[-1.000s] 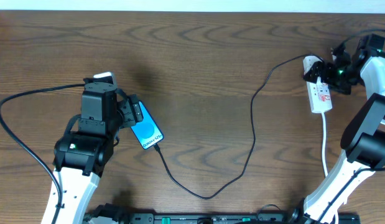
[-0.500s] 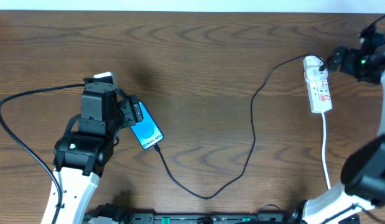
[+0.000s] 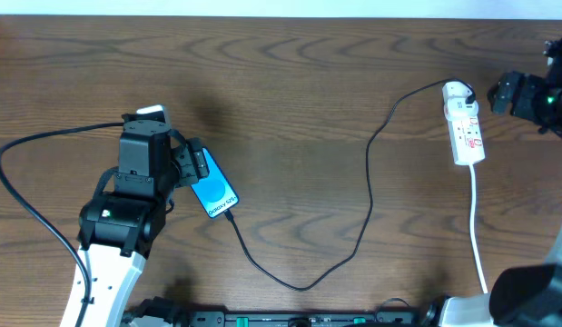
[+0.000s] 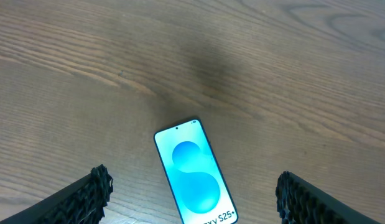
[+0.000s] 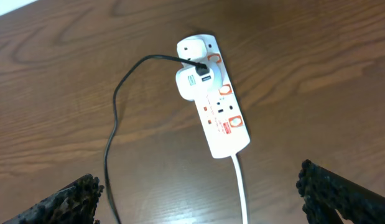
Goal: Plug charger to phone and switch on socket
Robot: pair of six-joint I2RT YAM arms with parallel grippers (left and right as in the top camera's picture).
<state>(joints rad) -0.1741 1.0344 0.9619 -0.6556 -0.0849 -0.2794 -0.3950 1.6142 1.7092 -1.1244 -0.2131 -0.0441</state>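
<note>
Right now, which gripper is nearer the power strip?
Right. The right gripper hovers open just beside the power strip, not touching it; the left gripper is across the table, over the phone.

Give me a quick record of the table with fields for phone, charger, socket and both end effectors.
phone: flat on table, screen lit blue
charger: runs from phone's lower edge to adapter in socket
socket: white strip, switch state unreadable
left end effector: open, over phone
right end effector: open, beside socket, not touching
</note>
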